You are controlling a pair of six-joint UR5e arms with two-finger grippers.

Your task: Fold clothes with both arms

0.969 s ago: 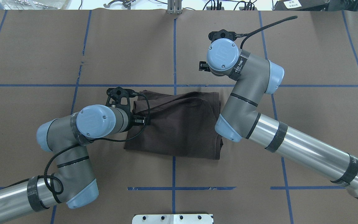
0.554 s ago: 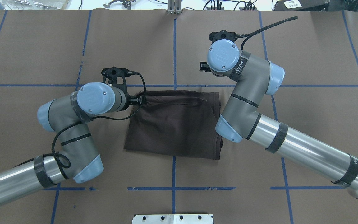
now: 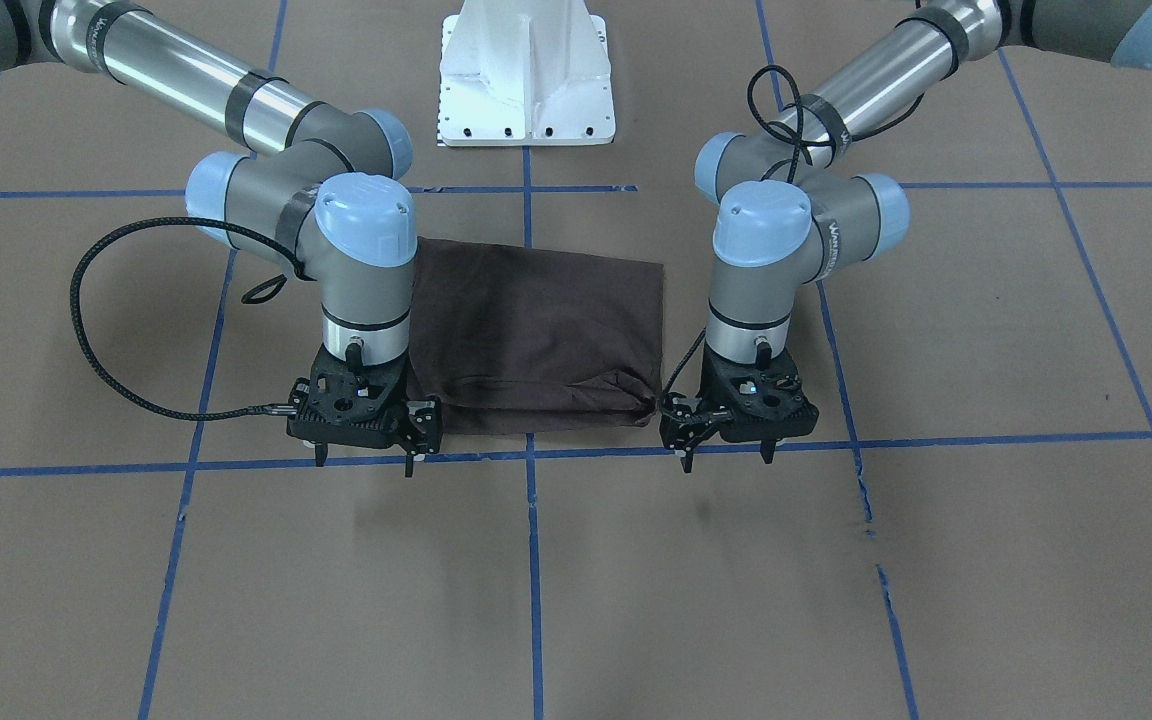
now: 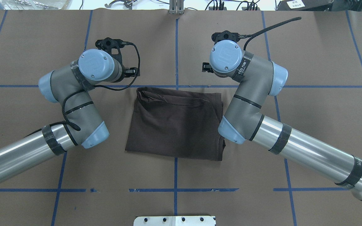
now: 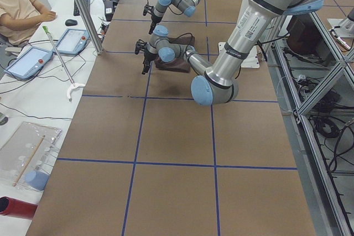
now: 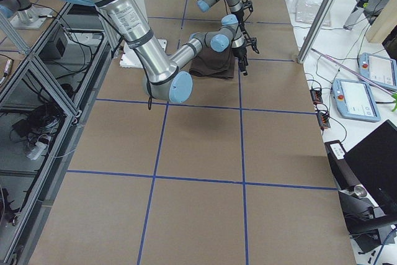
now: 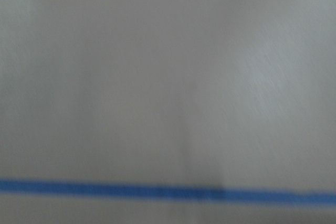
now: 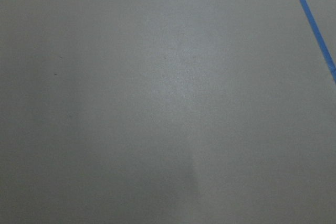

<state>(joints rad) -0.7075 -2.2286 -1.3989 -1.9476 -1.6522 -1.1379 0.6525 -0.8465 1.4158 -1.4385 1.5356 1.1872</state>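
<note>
The dark brown T-shirt (image 4: 174,125) lies folded into a rough rectangle at the table's middle, its far left corner rumpled (image 4: 145,94). The same T-shirt (image 3: 536,330) lies between both wrists in the front view. My left gripper (image 3: 726,458) hangs open just past the shirt's far edge, beside its corner, holding nothing. My right gripper (image 3: 364,461) stands open in the same way at the other far corner, off the cloth. Both point down at a slant over the blue tape line. The wrist views show only brown paper and blue tape; the left one is blurred.
Brown paper with blue tape lines (image 4: 174,190) covers the table. The white pedestal base (image 3: 526,80) stands at the robot's edge. A person (image 5: 19,4) sits at a side desk with tablets (image 5: 27,62) beyond the far edge.
My left gripper has moved from over the shirt's left edge to beyond its far left corner, off the cloth. That corner now lies rumpled. The right arm has not moved.
</note>
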